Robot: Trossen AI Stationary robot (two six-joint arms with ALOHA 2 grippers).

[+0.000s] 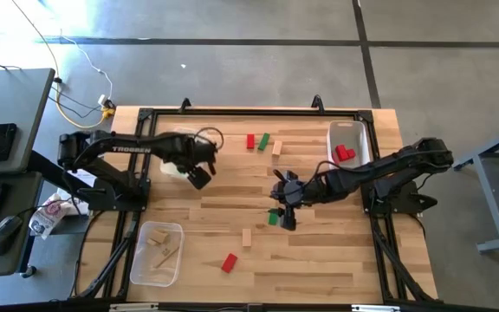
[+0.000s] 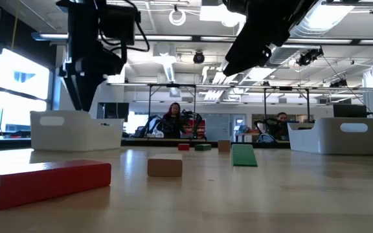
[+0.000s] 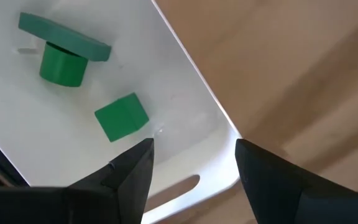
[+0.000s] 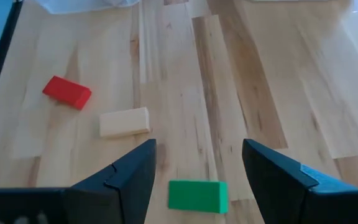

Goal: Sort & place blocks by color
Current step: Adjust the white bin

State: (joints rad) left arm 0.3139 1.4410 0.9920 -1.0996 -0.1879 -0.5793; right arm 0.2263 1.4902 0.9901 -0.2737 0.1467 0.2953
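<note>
My left gripper (image 1: 199, 178) (image 3: 194, 144) hangs open over the near right rim of a white bin (image 1: 173, 158). In the bin lie a green cube (image 3: 122, 116) and a flat green piece on a green cylinder (image 3: 64, 46). My right gripper (image 1: 286, 218) (image 4: 199, 144) stands open above a green block (image 4: 197, 196) lying flat on the table at mid-right, touching nothing. Close to it lie a plain wood block (image 4: 124, 122) and a red block (image 4: 67, 92). At the far middle lie a red block (image 1: 250, 140), a green block (image 1: 264, 140) and a wood block (image 1: 277, 148).
A white bin (image 1: 351, 143) at the far right holds red blocks (image 1: 345, 154). A clear bin (image 1: 156, 251) at the near left holds wood pieces. People sit in the room beyond the table's far edge. Bare wood shows along the near right.
</note>
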